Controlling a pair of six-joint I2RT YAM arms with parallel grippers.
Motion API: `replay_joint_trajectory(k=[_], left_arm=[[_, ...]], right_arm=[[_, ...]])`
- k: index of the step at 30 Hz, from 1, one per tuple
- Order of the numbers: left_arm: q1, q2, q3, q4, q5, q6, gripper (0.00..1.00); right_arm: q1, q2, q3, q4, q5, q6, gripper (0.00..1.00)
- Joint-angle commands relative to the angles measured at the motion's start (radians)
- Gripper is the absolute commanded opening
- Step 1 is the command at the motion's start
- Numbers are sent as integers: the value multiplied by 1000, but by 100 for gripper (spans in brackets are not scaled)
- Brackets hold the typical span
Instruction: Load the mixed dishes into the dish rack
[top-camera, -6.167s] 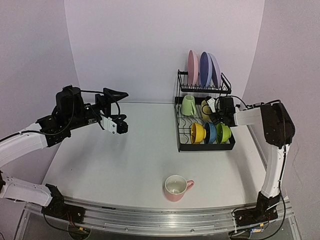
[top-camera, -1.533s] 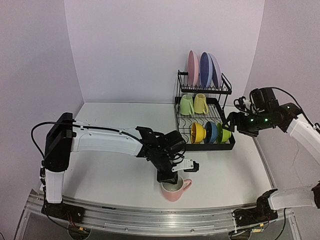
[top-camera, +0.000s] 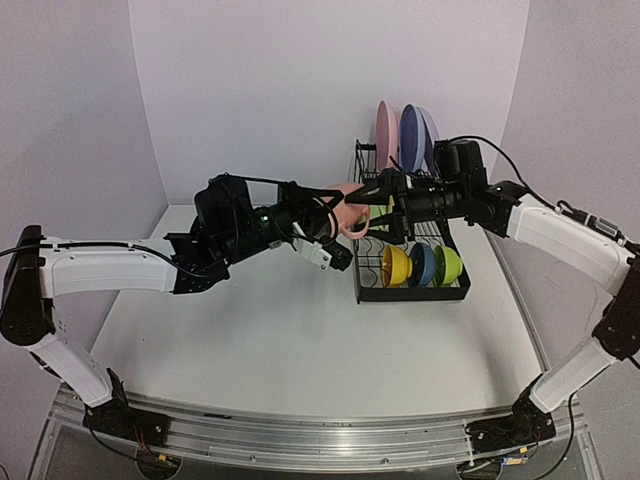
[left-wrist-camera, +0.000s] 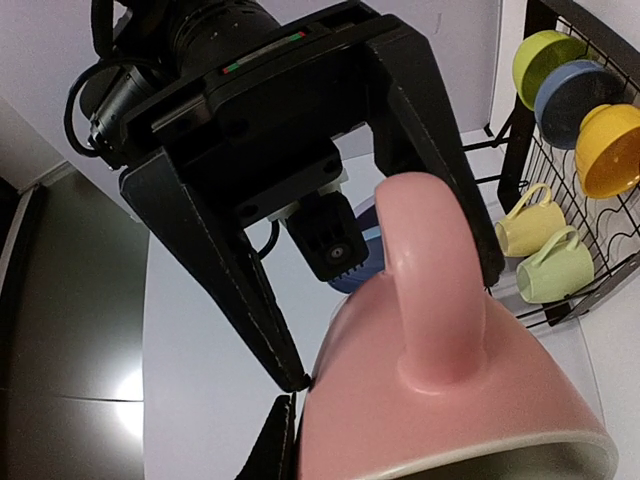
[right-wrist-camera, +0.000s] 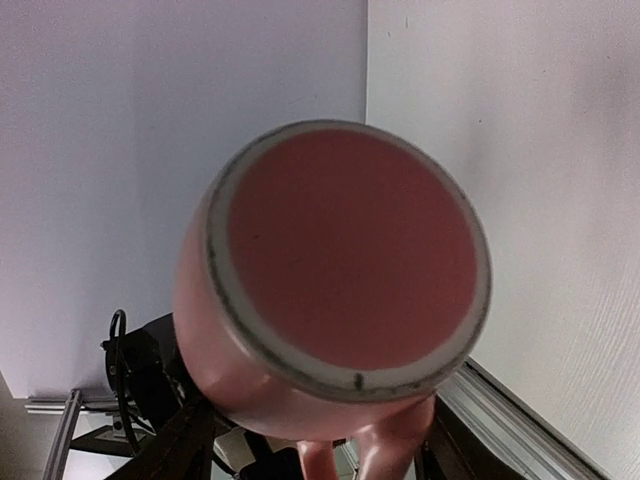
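Rack (top-camera: 410, 295): three plates (top-camera: 410, 135), three bowls (top-camera: 422, 266), two mugs (left-wrist-camera: 553, 272); pink mug (left-wrist-camera: 440, 390) aloft.

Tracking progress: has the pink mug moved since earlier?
Yes. The pink mug left the near part of the table and now hangs at the left edge of the dish rack.

mug (top-camera: 347, 206) left of rack (top-camera: 410, 296), bowls (top-camera: 421, 265) in rack

Bare tabletop (top-camera: 260, 340) left, dish rack (top-camera: 412, 294) far right
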Motion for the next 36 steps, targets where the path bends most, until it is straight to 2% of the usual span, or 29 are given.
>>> replay_joint_trajectory(k=[1, 6, 11, 14, 16, 19, 21, 26, 27, 28, 31, 32, 36], left_arm=[[-7, -28, 35, 169, 28, 16, 0], [-7, -23, 46, 167, 15, 3, 0], [4, -16, 80, 147, 1, -30, 0], [5, -22, 70, 161, 21, -27, 0], [5, -21, 70, 162, 23, -28, 0], [5, -25, 67, 163, 26, -35, 0], [5, -33, 58, 163, 35, -37, 0], [5, -53, 29, 118, 29, -50, 0], [5, -58, 26, 88, 28, -51, 4], [5, -62, 21, 64, 25, -50, 13], [6, -77, 1, -10, 10, -45, 49], [6, -83, -4, -33, 6, -45, 57], [6, -109, -29, -115, 6, -47, 71]], right_arm=[[12, 0, 2, 174, -90, 75, 59], [17, 15, -16, 254, -145, 97, 42], [24, -5, -37, 275, -175, 69, 45], [24, -17, -40, 275, -149, 46, 41], [24, -11, -29, 275, -147, 41, 33], [24, -4, -22, 276, -132, 32, 11], [24, -7, -28, 276, -114, 21, 0], [24, -39, -63, 264, -33, -32, 0], [24, -49, -70, 249, -6, -53, 0], [24, -58, -75, 233, 21, -71, 0], [24, -83, -89, 191, 85, -124, 0], [24, -90, -92, 183, 103, -140, 0], [24, -114, -102, 148, 176, -182, 0]])
